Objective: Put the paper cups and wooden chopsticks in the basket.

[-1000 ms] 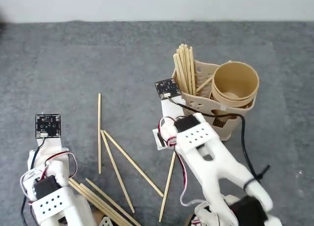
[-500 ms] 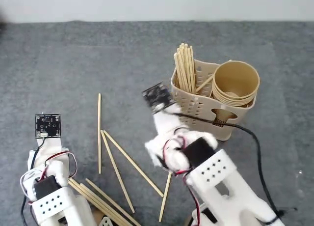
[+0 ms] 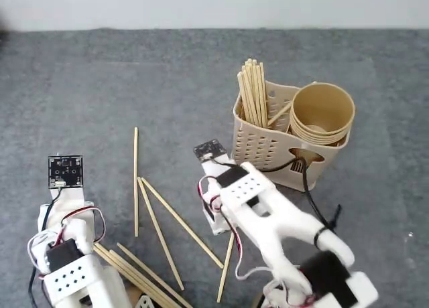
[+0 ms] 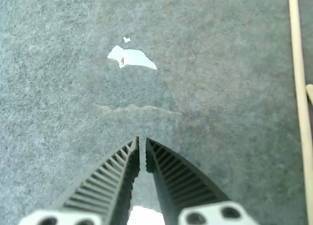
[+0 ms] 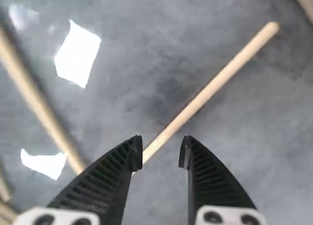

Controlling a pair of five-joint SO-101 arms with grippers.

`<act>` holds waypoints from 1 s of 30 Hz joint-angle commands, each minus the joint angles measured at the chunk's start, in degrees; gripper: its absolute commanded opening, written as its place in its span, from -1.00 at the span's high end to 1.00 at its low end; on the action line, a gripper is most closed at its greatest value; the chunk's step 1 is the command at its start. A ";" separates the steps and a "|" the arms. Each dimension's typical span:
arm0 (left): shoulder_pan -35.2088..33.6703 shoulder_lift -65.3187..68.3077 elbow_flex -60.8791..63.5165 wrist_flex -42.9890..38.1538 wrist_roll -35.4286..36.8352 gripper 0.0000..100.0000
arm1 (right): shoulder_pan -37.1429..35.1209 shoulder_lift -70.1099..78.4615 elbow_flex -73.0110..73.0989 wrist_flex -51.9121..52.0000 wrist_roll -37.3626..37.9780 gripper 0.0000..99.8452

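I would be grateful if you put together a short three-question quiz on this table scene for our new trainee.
1. True or false: the stack of tan paper cups already sits inside the beige perforated plastic basket.
2. Multiple choice: the right tool is A) shut on a cup, B) open over the end of a loose wooden chopstick, C) shut on nothing.
3. Fill in the blank: the left tool is ___ over the grey felt mat.

Key: 1 true; 2 B; 3 shut.
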 commanded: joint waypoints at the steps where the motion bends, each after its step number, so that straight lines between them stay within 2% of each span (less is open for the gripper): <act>1: 0.26 -0.53 -1.10 -1.14 -0.53 0.95 | 2.95 1.27 -0.70 -2.51 1.32 0.73; 7: 0.35 -0.53 -1.10 -1.14 -0.53 0.95 | 2.42 1.80 -0.70 -4.97 2.99 0.73; 12: 0.26 -0.53 -1.10 -1.14 -0.53 0.95 | -3.74 1.80 -0.62 -5.58 2.81 0.74; 14: 0.26 -0.53 -1.10 -1.14 -0.53 0.95 | -5.32 1.80 -0.62 -5.58 2.81 0.80; 17: 0.18 -0.53 -1.10 -1.14 -0.53 0.95 | -5.41 1.80 -0.70 -5.67 2.90 0.99; 20: 0.18 -0.53 -1.10 -1.14 -0.53 0.95 | -5.23 1.89 -0.62 -5.67 2.90 0.94; 27: 0.18 -0.53 -1.10 -1.14 -0.53 0.95 | -5.58 1.19 -2.81 -5.05 3.25 0.99; 30: 0.18 -0.53 -1.10 -1.14 -0.53 0.95 | -5.58 1.10 -8.62 0.13 3.25 0.99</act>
